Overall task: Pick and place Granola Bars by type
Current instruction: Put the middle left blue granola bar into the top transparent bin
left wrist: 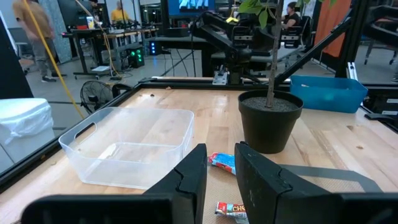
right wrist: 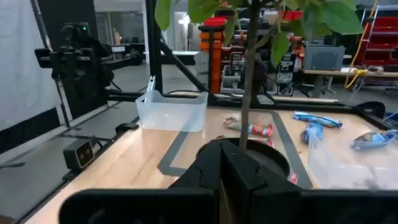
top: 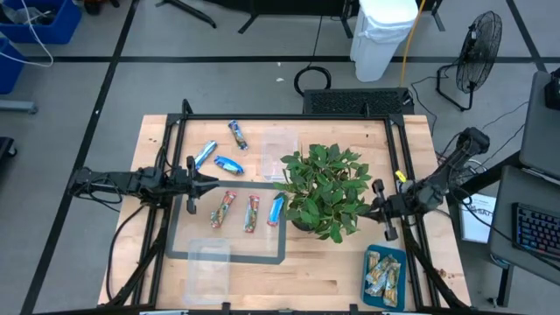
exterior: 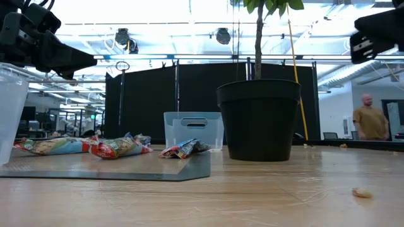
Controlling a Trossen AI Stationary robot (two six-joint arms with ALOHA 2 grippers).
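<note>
table (top: 350, 271): six loose granola bars (top: 251, 213)

Wooden table (top: 332, 271) – bars (top: 226, 208), tubs (top: 207, 267), plant pot (exterior: 259, 120)

Bright, even light falls from overhead onto the pale wooden bench (top: 350, 271), so shadows in the high view are faint. In the low view the glowing ceiling panels (exterior: 158, 12) blow out to white, leaving the black round plant pot (exterior: 259, 120) a dark silhouette; the nearest stretch of the bench is soft. The clear plastic tub (left wrist: 130, 146) catches mild glare, and the left claw (left wrist: 221, 177) looms blurred. The right wrist view is hazy.
</note>
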